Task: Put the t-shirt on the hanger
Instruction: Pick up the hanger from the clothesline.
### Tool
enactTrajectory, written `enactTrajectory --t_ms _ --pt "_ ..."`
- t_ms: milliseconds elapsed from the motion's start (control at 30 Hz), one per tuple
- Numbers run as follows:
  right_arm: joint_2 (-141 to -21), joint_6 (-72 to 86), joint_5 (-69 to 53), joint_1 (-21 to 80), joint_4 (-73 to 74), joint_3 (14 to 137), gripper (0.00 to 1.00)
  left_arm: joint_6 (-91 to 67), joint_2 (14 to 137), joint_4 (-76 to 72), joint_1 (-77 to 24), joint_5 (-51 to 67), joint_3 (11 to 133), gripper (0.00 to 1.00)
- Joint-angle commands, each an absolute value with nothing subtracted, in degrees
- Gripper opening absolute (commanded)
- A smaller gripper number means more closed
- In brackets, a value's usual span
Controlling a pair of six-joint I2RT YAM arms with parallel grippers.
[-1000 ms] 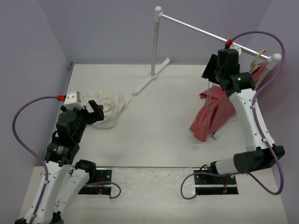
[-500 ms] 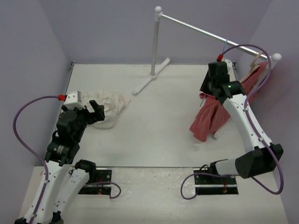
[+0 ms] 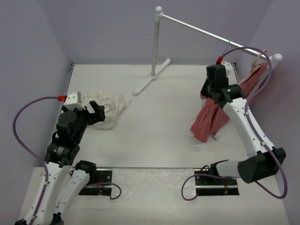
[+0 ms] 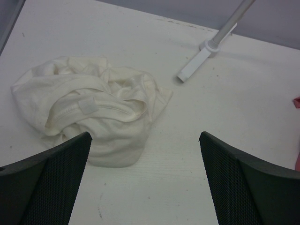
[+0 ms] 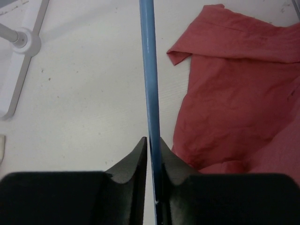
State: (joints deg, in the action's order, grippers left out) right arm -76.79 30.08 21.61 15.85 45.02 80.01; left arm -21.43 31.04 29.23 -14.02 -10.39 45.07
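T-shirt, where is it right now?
The t-shirt lies crumpled on the table, left side of the top view, just beyond the open left gripper.

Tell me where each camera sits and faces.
Top external: above, behind the bases, looking down on the table; left arm and right arm show.
Left wrist: faces the cream t-shirt; open fingers show.
Right wrist: looks down the blue hanger pinched between its fingers, red garment beside.
Shared: both wrist views catch the rack's foot.

Lilac walls (image 3: 93, 33) around a white table (image 3: 154, 131), white garment rail (image 3: 197, 28)
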Motion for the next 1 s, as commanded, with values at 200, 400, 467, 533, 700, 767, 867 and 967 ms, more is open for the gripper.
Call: enactTrajectory --t_ms 200,400,467,533,700,767,867,967 --pt "-73.52 31.62 24.14 16.81 45.02 79.56 0.0 -20.25 30.73 26.72 -14.15 -9.35 43.86 1.0" --pt "-73.0 29.87 23.65 17.05 45.35 81.08 0.0 -20.21 30.67 26.72 -14.15 -9.53 43.86 1.0" --pt "-73.01 28.85 22.68 17.07 45.48 81.78 0.0 -20.21 30.7 26.81 -14.15 -9.67 43.86 1.0" --pt "-72.8 28.14 22.26 17.29 45.96 82.69 0.0 -20.21 30.81 26.81 -14.15 -9.67 43.86 1.0" --pt "-70.71 25.51 20.56 18.38 46.77 84.93 0.0 -20.21 31.42 26.89 -14.15 -9.79 43.95 1.0" --pt "-69.56 23.71 20.04 19.33 46.2 84.99 0.0 -20.21 31.49 26.98 -14.15 -10.08 43.95 1.0" --pt "-67.96 22.47 20.5 19.79 46.85 85.5 0.0 -20.3 31.83 27.12 -14.15 -10.53 44.0 1.0" --pt "-65.94 20.97 19.38 19.95 46.37 85.63 0.0 -20.38 32.21 27.31 -14.15 -11.19 44.11 1.0"
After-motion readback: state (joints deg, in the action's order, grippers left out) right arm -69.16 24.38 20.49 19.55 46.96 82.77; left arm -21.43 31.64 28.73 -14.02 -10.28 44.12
